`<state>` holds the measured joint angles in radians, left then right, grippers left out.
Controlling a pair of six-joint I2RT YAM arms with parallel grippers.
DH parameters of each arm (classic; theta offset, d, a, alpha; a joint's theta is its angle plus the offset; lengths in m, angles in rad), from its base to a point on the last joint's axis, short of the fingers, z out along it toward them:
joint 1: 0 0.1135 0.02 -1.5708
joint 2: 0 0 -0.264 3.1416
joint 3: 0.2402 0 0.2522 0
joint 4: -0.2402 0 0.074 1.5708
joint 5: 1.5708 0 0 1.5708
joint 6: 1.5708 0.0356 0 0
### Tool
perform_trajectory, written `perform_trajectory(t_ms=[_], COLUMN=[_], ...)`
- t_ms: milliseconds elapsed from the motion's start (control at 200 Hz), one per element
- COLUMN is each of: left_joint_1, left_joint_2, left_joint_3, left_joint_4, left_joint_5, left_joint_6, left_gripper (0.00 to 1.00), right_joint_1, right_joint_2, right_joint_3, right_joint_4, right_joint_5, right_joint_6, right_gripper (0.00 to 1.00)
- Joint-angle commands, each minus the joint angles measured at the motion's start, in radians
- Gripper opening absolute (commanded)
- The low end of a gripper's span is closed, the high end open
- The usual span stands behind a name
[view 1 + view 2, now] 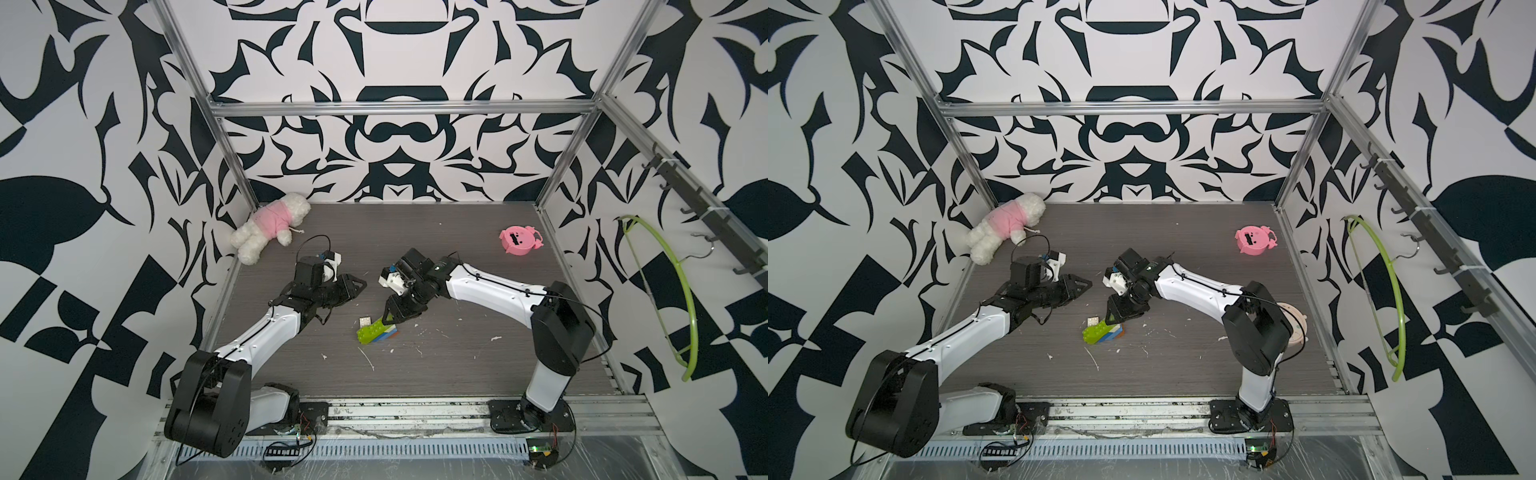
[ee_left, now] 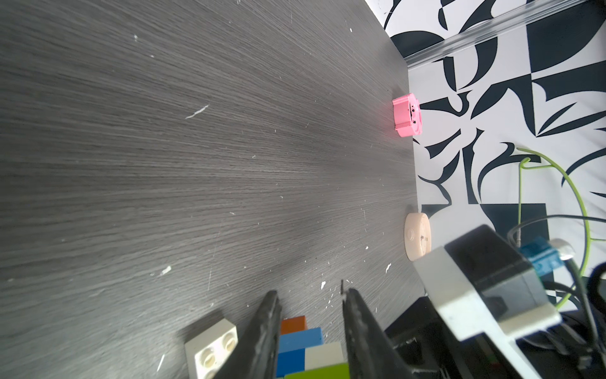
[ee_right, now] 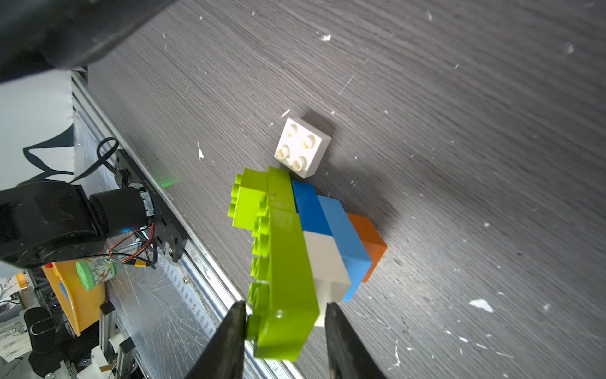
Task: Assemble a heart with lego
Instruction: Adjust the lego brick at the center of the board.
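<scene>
1. Heart (image 1: 374,332) of joined bricks, on its side on the grey table (image 1: 457,270), near the middle and a little toward the front rail, in sight in both top views.
2. Layers side by side in the right wrist view of the heart (image 3: 285,256): lime green with studs pointing sideways, then dark blue and white, lighter blue, orange last.
3. Loose white brick (image 3: 301,147), studs up, just beside the green end of the heart. Touching or not, impossible to tell.
4. Right gripper (image 3: 285,308) down at the heart and closing on one end of it, fingers (image 3: 229,334) on either side: one by a green stud, one by the white piece.
5. Left gripper (image 1: 359,286) apart from the heart, toward the left side of the table, fingers (image 2: 262,328) a little apart with nothing between them.
6. Farther out: plush toy (image 1: 270,226) in the far left corner, pink pig toy (image 1: 519,241) near the far right corner, cream round disc (image 2: 417,236) by the right wall, green hanger (image 1: 673,291) hanging on the right wall.
</scene>
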<state>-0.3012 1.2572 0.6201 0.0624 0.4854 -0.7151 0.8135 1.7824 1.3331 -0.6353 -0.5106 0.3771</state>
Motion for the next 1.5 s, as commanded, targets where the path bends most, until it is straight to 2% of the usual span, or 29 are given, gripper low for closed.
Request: perform_trajectory(t_ms=[0, 220, 420, 695, 850, 970, 1150, 1285, 1365, 1495], left_joint_1=[0.005, 0.011, 0.017, 0.017, 0.021, 0.025, 0.028, 0.027, 0.027, 0.029], left_joint_2=[-0.016, -0.013, -0.007, 0.002, 0.005, 0.010, 0.072, 0.095, 0.135, 0.249], left_joint_3=[-0.015, -0.017, -0.018, -0.026, -0.050, -0.100, -0.157, -0.175, -0.152, -0.134], left_joint_4=[-0.014, -0.013, -0.014, 0.016, 0.095, 0.233, 0.400, 0.414, 0.392, 0.479], left_joint_5=[-0.004, -0.001, 0.000, 0.013, 0.054, 0.099, 0.175, 0.190, 0.202, 0.264], left_joint_6=[0.022, 0.026, 0.030, 0.018, 0.000, 0.009, 0.046, 0.114, 0.095, -0.054], left_gripper=[0.36, 0.36, 0.36, 0.36, 0.43, 0.48, 0.58, 0.70, 0.73, 0.70], right_joint_1=[0.005, 0.004, -0.018, -0.154, -0.264, -0.336, -0.402, -0.444, -0.467, -0.498], right_joint_2=[-0.006, 0.015, -0.003, -0.106, -0.154, -0.154, -0.120, -0.101, -0.094, -0.078], right_joint_3=[0.045, 0.035, 0.000, -0.191, -0.333, -0.415, -0.468, -0.506, -0.529, -0.559], right_joint_4=[-0.003, 0.036, 0.067, 0.337, 0.546, 0.693, 0.805, 0.851, 0.870, 0.893], right_joint_5=[0.015, -0.038, -0.078, -0.265, -0.337, -0.391, -0.466, -0.505, -0.515, -0.519], right_joint_6=[0.011, 0.029, 0.043, 0.184, 0.295, 0.372, 0.415, 0.427, 0.427, 0.422], right_gripper=[0.38, 0.33, 0.22, 0.18, 0.17, 0.17, 0.17, 0.17, 0.17, 0.17])
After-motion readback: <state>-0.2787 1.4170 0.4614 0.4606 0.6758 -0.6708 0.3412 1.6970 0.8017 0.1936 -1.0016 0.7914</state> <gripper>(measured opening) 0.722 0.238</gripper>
